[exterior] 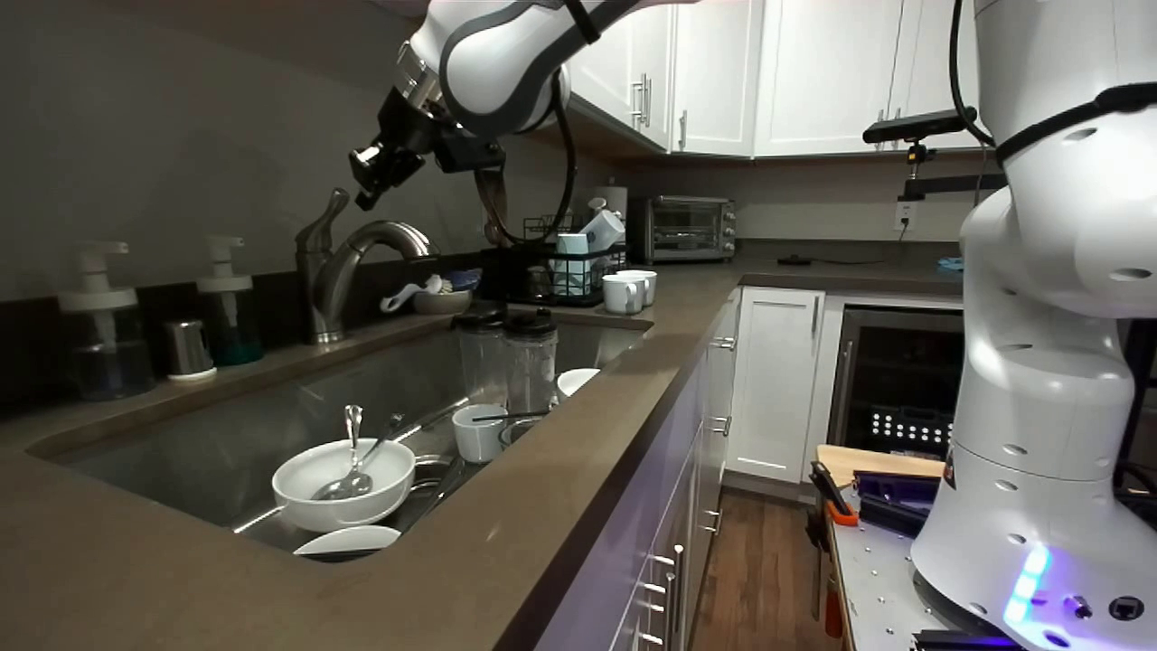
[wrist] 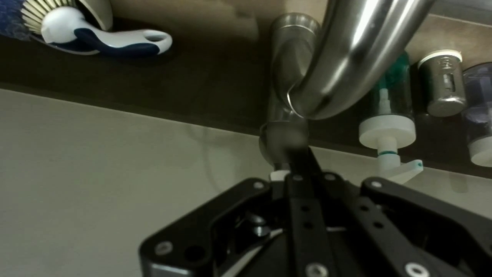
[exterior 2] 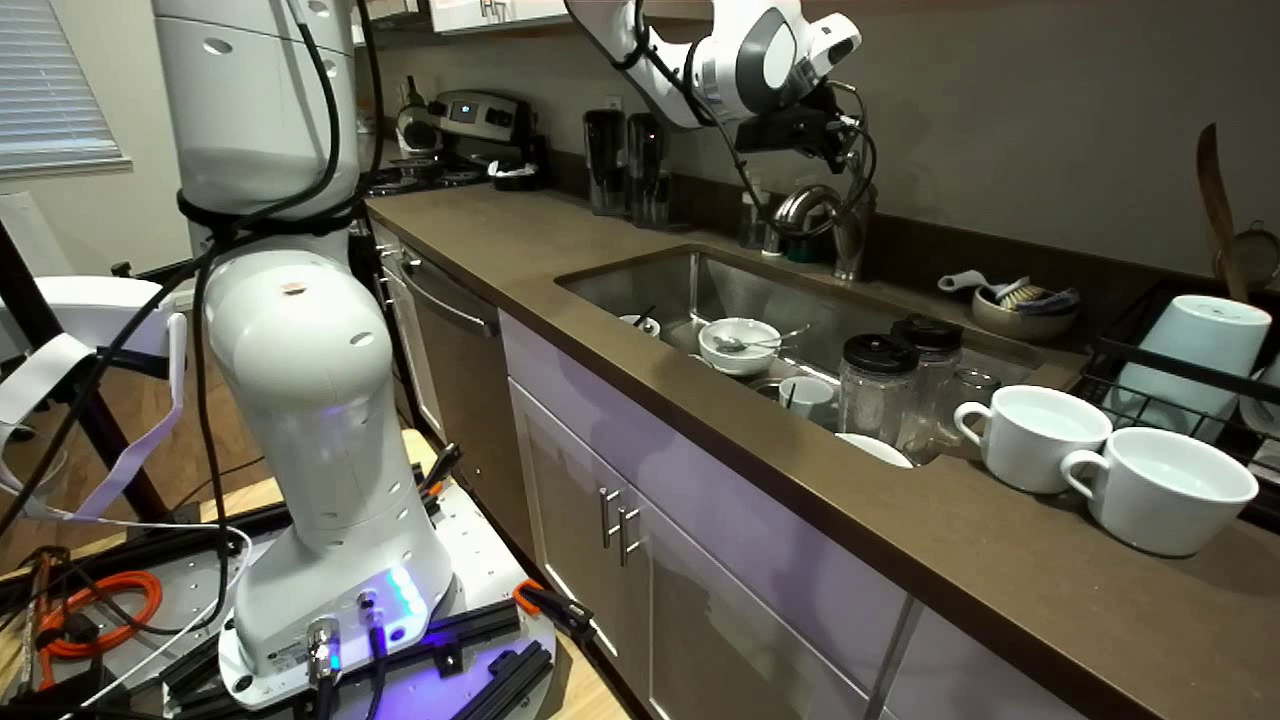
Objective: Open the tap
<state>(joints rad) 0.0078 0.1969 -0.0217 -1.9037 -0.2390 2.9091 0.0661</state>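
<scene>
The tap (exterior: 336,282) is a brushed-steel faucet behind the sink, with an arched spout and a lever handle (exterior: 324,221) standing upright and tilted. The tap also shows in an exterior view (exterior 2: 850,235), partly behind the wrist and cables, and large in the wrist view (wrist: 346,73). My gripper (exterior: 363,181) is above and beside the lever's tip, with a small gap in that view. In the wrist view, which stands upside down, the fingers (wrist: 290,152) converge, look shut, and hold nothing visible. They cover most of the lever. Whether they touch it cannot be told.
The sink (exterior: 244,470) holds a bowl with a spoon (exterior: 343,484), a cup and lidded jars (exterior: 529,362). Soap dispensers (exterior: 226,307) and a steel shaker (exterior: 190,348) stand beside the tap. A brush bowl (exterior 2: 1025,312), white mugs (exterior 2: 1160,490) and a dish rack (exterior: 578,276) stand on the other side.
</scene>
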